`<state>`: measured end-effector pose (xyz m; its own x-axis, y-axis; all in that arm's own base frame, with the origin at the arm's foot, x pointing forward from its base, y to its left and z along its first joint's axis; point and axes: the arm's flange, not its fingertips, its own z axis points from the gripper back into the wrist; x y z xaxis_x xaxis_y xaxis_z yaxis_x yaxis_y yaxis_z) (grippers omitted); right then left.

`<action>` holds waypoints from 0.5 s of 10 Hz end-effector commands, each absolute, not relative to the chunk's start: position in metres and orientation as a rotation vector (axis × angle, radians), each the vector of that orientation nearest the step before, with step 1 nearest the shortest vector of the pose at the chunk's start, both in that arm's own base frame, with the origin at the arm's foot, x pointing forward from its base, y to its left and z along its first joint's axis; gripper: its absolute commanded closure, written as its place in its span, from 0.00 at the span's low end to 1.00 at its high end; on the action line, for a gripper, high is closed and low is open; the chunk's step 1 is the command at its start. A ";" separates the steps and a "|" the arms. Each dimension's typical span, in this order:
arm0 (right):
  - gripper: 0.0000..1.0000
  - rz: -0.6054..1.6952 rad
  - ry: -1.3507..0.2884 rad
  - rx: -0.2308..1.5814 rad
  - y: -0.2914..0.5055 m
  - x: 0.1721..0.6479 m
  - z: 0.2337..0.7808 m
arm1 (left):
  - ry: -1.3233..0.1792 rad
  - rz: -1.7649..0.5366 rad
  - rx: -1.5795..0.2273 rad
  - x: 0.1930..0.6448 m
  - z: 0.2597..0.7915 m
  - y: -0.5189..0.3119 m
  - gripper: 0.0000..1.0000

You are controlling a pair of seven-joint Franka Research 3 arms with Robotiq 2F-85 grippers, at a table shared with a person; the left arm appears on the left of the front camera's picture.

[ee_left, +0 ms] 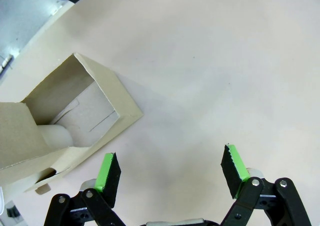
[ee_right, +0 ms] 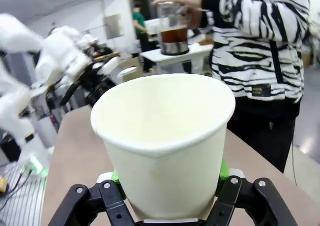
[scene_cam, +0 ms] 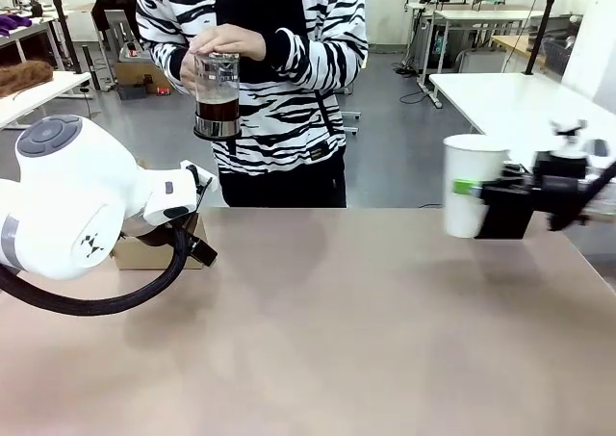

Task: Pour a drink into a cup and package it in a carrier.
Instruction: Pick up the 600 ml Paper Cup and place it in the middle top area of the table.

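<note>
A person at the far side holds a clear glass jar (scene_cam: 217,94) of dark brown drink (ee_right: 173,35) in both hands, above the table. My right gripper (scene_cam: 469,192) is shut on the white paper cup (scene_cam: 467,171), which it holds upright above the table's right side. In the right wrist view the cup (ee_right: 165,136) is open-topped and looks empty, with green pads on either side. My left gripper (ee_left: 170,161) hangs open over bare table, just right of the brown cardboard carrier (ee_left: 75,116). A pale rounded thing lies inside the carrier.
My left arm's big white joint (scene_cam: 67,200) stands in front of the carrier (scene_cam: 144,253) at the table's left. The brown tabletop (scene_cam: 337,320) spreads between the arms. Other tables stand behind the person.
</note>
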<state>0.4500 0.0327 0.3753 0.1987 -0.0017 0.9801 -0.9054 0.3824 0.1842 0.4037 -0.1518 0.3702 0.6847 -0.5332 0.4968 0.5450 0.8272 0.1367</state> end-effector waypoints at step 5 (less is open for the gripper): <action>0.34 0.562 -1.459 0.895 0.147 0.505 0.311 | -0.550 -0.604 -0.025 0.404 0.370 -0.152 0.00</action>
<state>0.4954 0.1400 0.3275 0.1655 -0.1641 0.9725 -0.8021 0.5514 0.2295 0.4038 -0.1516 0.3701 0.6849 -0.5331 0.4967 0.5448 0.8273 0.1368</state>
